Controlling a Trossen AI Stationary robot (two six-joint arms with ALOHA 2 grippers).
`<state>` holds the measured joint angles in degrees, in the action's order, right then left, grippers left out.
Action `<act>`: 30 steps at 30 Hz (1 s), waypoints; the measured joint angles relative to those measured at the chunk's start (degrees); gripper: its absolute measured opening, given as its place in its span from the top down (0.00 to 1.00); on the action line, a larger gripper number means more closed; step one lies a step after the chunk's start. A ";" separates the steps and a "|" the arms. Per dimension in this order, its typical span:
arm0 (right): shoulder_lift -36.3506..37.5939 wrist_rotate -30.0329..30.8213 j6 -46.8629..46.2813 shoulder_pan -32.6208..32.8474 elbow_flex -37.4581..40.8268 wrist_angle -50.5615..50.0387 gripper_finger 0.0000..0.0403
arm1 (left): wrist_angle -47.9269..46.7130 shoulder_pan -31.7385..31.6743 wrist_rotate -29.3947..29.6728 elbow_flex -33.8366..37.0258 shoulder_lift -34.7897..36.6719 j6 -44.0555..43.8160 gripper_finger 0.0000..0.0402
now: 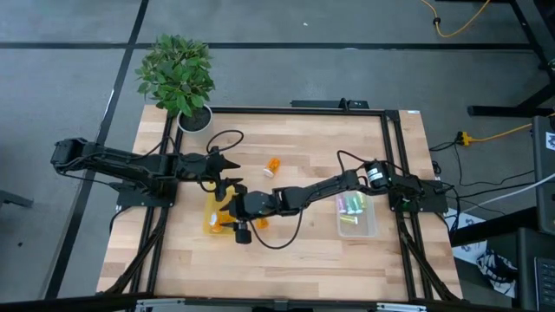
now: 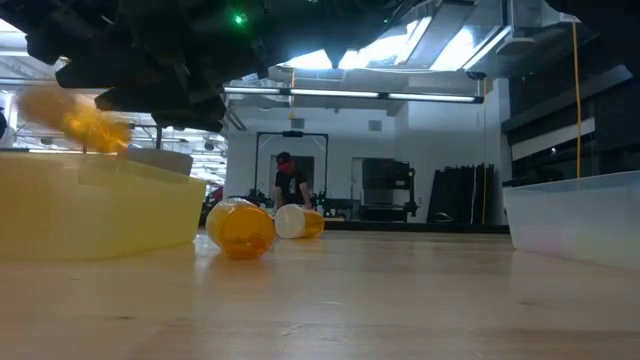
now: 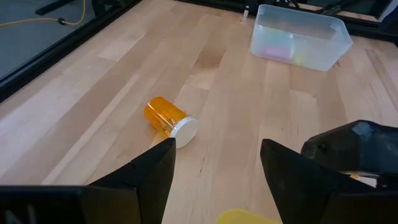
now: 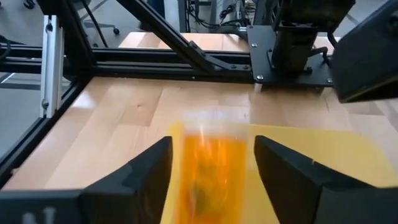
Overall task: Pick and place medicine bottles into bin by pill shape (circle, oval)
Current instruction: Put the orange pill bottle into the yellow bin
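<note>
My right gripper (image 1: pixel 231 203) (image 4: pixel 212 144) is open over the yellow bin (image 1: pixel 213 222) (image 2: pixel 90 215). An orange bottle (image 4: pixel 211 171) shows blurred between its spread fingers, a narrow gap on each side. In the low view this bottle (image 2: pixel 85 122) is a blur just above the bin's rim. My left gripper (image 1: pixel 227 165) (image 3: pixel 217 163) is open and empty, just beyond the yellow bin's far side. An orange white-capped bottle (image 3: pixel 169 118) (image 1: pixel 273 165) lies on its side on the table ahead of it. Another orange bottle (image 1: pixel 260 223) (image 2: pixel 240 228) lies right of the yellow bin.
The clear bin (image 1: pixel 356 215) (image 3: pixel 298 38) at the right holds pastel vials (image 1: pixel 349 204). A potted plant (image 1: pixel 178 74) stands at the far left corner. A black frame runs along the table's edges (image 4: pixel 155 56). A person (image 2: pixel 290 182) stands far off in the room.
</note>
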<state>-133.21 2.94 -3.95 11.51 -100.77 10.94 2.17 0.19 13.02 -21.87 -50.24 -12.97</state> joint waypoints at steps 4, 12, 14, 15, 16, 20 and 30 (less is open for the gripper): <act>0.00 0.02 -0.06 -0.13 0.00 0.35 0.35 | 0.00 0.01 0.00 0.00 0.00 -0.02 0.43; 0.00 0.01 -2.15 -0.15 0.00 0.35 0.27 | 0.00 0.01 -0.02 0.00 0.00 0.00 0.43; 0.00 -0.02 -3.79 -0.15 0.00 0.33 0.27 | 0.00 0.01 -0.02 0.00 0.00 0.00 0.43; 0.02 -0.03 -5.15 -0.15 0.00 0.33 0.27 | 0.00 0.02 -0.02 0.00 0.00 0.00 0.43; 0.26 -0.06 -6.24 -0.15 0.06 0.23 0.27 | 0.00 0.02 -0.02 0.00 0.00 0.00 0.43; 2.51 -0.07 -7.64 -0.15 0.13 -1.10 0.27 | 0.00 0.00 -0.02 0.00 0.00 0.00 0.43; 10.13 0.04 -6.31 2.80 0.09 -15.09 0.27 | -2.81 -0.04 -0.18 -1.28 1.52 2.27 0.43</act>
<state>-123.08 2.98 -10.26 14.30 -100.68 -4.15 -0.64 0.14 12.84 -23.15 -48.72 -10.71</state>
